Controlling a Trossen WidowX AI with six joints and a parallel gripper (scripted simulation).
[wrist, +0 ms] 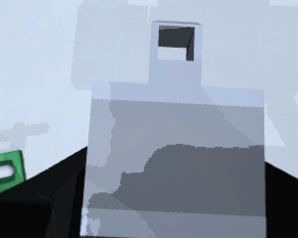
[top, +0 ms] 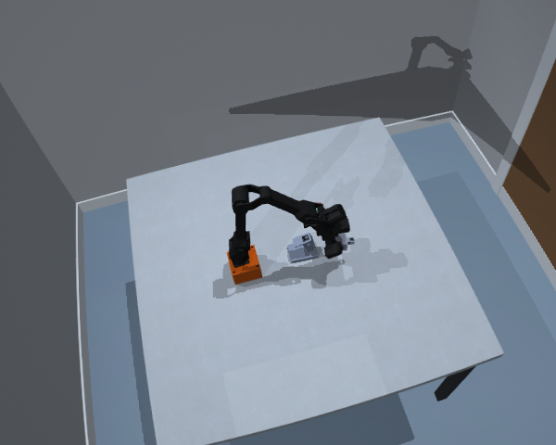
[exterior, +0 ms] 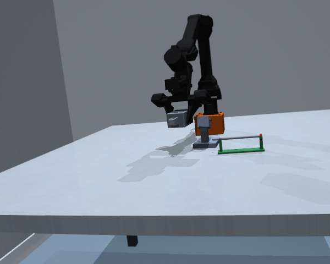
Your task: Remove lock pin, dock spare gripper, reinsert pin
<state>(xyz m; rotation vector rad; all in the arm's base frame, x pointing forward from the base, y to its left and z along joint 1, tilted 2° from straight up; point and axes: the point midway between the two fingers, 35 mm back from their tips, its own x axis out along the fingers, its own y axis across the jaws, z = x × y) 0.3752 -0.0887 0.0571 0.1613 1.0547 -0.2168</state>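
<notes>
My gripper point(top: 338, 240) point(exterior: 179, 116) point(wrist: 166, 152) is shut on the spare gripper point(exterior: 181, 119) point(wrist: 176, 124), a grey block, and holds it above the table. Its spigot point(top: 349, 240) point(exterior: 172, 122) point(wrist: 175, 71) with a square hole points away from the arm's base. The grey mount point(top: 301, 251) point(exterior: 204, 135) stands between the held block and the arm's base. Its raised socket point(top: 305, 238) point(exterior: 203, 122) shows no pin through it. The thin grey lock pin point(exterior: 240, 137) with a red end lies across the two posts of a green rack point(exterior: 240, 150) point(wrist: 20, 161).
The arm's orange base point(top: 246, 268) point(exterior: 217, 124) stands behind the mount in the exterior view. The green rack is beside the mount, to its right in that view; the arm hides it in the top view. All stand on a pale table point(top: 196, 335) point(exterior: 74, 193).
</notes>
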